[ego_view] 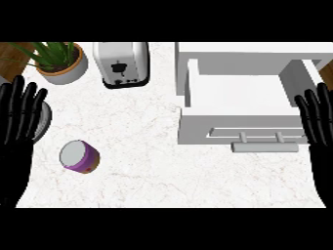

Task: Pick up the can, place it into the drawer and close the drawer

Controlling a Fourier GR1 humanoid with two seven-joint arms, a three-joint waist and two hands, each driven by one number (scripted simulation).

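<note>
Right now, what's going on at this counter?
Nothing is being handled yet. Both hands are open with fingers up, the left hand at the left edge and the right hand at the right. The purple can stands untouched on the counter, nearer the left hand. The white drawer is open and looks empty.

Bright, even light falls from overhead on the white marbled counter [161,146], without glare. The open white drawer [241,97] shows only soft grey shading inside its walls.
</note>
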